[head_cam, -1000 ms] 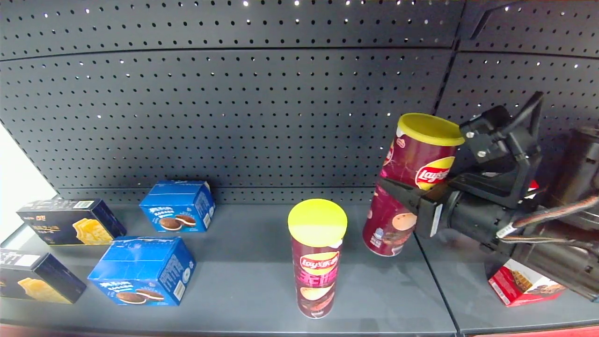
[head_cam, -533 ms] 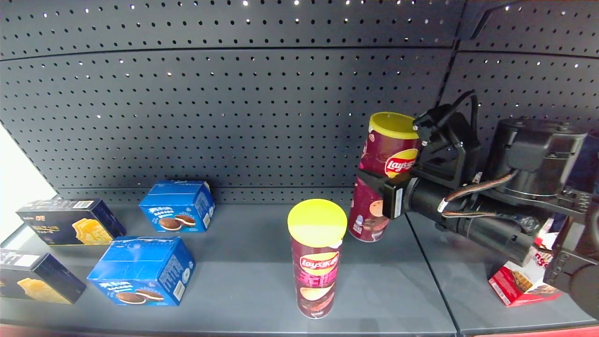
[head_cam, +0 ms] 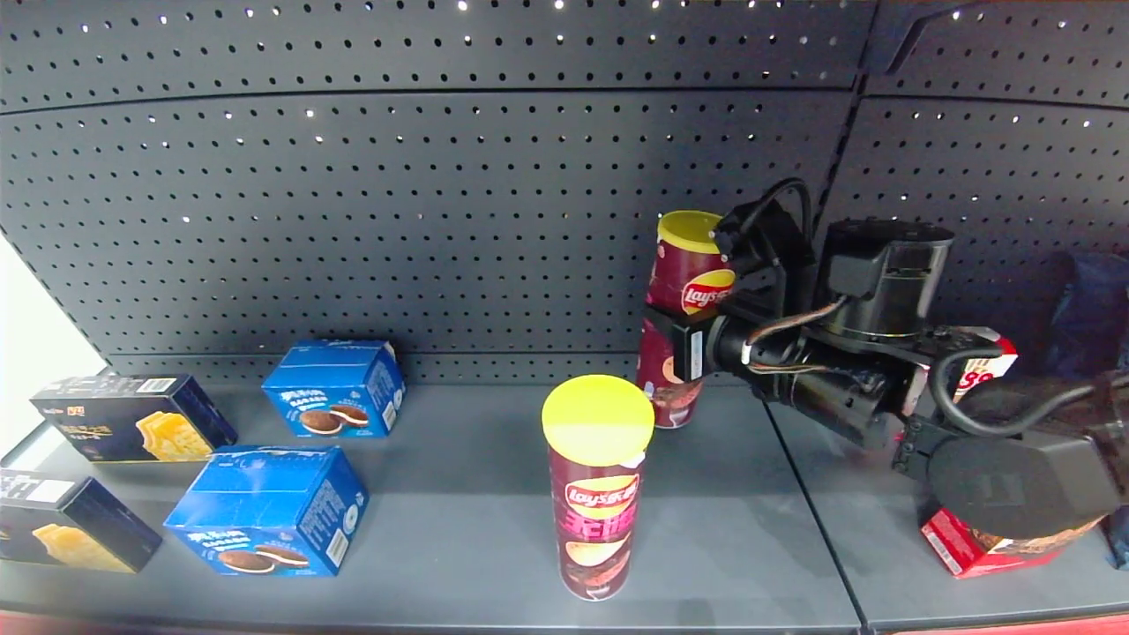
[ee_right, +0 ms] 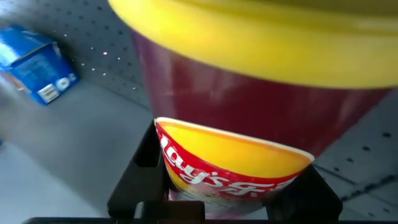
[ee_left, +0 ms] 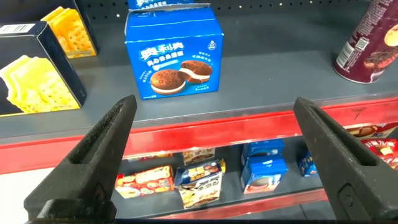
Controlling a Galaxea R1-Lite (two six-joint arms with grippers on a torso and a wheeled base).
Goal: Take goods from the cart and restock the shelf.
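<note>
**Straighten, seat, then release**

The right pincer (head_cam: 677, 342) clamps the chip can (head_cam: 690, 275), slightly tilted, at the rear of the shelf (head_cam: 459, 503), behind the standing can (head_cam: 598, 494). Best to straighten it and seat its base before opening.

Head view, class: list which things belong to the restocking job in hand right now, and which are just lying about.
In the job: held chip can, right gripper shut on it, shelf.
Lying about: standing chip can, blue biscuit boxes, dark cracker boxes, red box.
</note>
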